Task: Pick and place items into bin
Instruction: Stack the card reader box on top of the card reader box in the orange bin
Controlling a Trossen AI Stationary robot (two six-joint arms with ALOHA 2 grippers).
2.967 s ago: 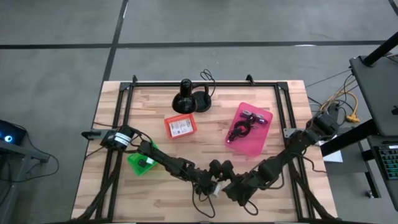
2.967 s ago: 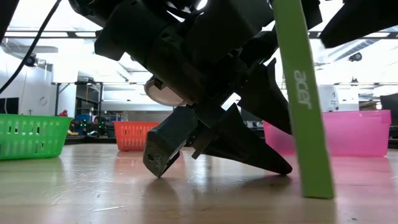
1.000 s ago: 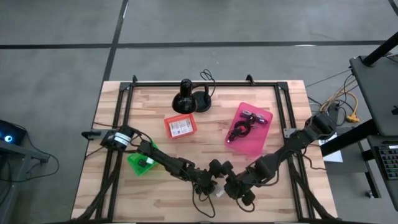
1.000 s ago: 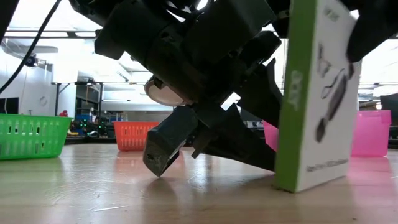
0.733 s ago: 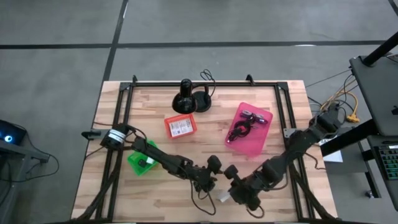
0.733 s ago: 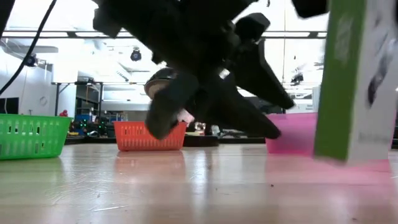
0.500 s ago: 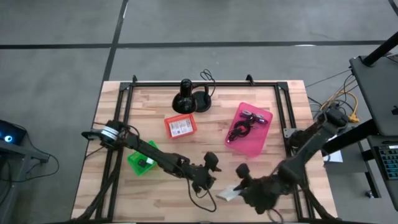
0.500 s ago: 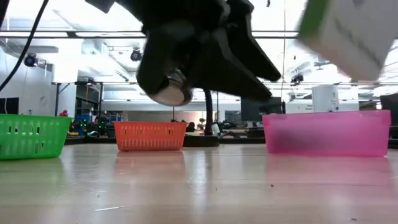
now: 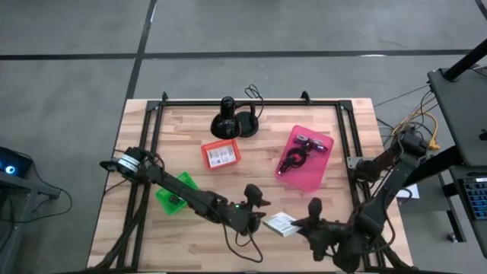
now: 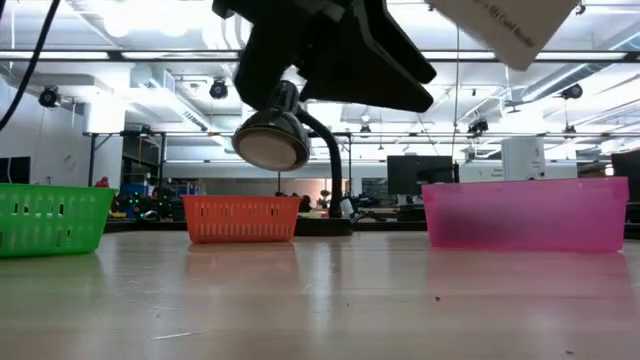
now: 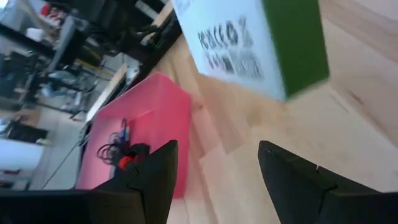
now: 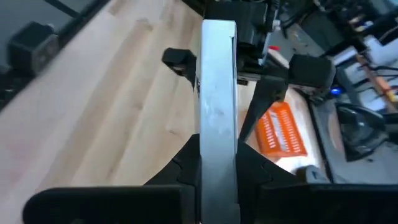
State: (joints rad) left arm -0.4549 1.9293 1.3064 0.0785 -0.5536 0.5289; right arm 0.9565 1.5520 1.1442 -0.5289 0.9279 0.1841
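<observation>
The white box with a green side (image 9: pixel 279 223) is held in the air above the near edge of the surface (image 9: pixel 190 129), clamped edge-on between the 2 fingers of the right gripper (image 12: pixel 217 163). In the low view its printed white face (image 10: pixel 503 25) shows at the top, clear of the wood; in the left wrist view it fills the upper part, green side toward the bare planks (image 11: pixel 261 46).

The left gripper (image 11: pixel 214 171) hangs just beside the box, its fingers spread wide with nothing between them.

Farther back, the pink bin (image 9: pixel 304 157) sits on the right half of the surface and holds a black coiled cable (image 9: pixel 291 160) and other small pieces too small to tell apart. An orange basket (image 9: pixel 221 154) with a white printed card (image 9: pixel 221 156) in it lies near the middle, and a green basket (image 9: pixel 173 192) sits partly under the left arm. A black round-based stand (image 9: pixel 233 119) with a cord stands at the far edge.
</observation>
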